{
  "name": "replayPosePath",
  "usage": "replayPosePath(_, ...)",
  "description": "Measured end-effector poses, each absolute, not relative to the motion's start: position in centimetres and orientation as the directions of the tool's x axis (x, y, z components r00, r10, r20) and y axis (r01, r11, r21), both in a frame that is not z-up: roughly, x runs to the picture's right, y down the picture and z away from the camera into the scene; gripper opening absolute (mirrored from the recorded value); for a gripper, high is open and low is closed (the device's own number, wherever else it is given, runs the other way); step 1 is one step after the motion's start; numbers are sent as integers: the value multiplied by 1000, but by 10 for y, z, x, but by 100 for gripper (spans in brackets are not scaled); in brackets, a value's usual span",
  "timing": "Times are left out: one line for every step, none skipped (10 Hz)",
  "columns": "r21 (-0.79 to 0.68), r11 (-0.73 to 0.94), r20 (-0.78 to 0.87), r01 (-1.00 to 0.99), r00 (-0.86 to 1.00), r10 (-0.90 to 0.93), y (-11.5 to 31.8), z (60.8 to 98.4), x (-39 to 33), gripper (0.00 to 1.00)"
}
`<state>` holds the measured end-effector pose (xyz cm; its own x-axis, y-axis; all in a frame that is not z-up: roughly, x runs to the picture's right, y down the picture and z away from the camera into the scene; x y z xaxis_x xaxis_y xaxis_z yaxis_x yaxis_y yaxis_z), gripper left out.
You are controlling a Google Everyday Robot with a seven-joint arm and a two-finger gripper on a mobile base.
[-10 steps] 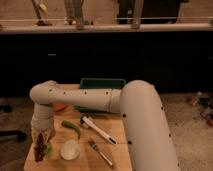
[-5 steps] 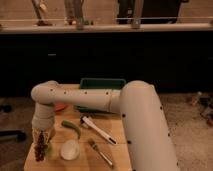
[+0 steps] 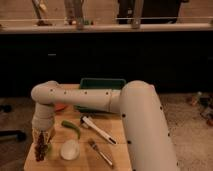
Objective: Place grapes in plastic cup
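Hung over the table's (image 3: 116, 134) front-left corner: gripper (image 3: 42, 145) opening over the grapes (image 3: 40, 151) (white bowl (image 3: 70, 150) just beside).

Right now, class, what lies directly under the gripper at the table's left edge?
Under the gripper hang the grapes, dark and reddish, above the wooden table. A bit of pale green shows beside them, perhaps the plastic cup; the arm and grapes cover the rest.
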<state>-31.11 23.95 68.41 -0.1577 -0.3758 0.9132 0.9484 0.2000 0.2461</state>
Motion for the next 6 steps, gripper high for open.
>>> replayPosePath(246, 200, 913, 948, -158, -376, 239, 684, -311, 75)
replayPosePath(246, 200, 913, 948, -158, -376, 239, 684, -311, 80)
replayPosePath(246, 200, 913, 948, -158, -376, 239, 684, -311, 80)
replayPosePath(246, 200, 913, 948, -158, -376, 239, 684, -311, 80)
replayPosePath(246, 200, 913, 948, -158, -376, 239, 684, -311, 80)
replayPosePath(246, 200, 913, 948, -158, -375, 240, 684, -311, 80)
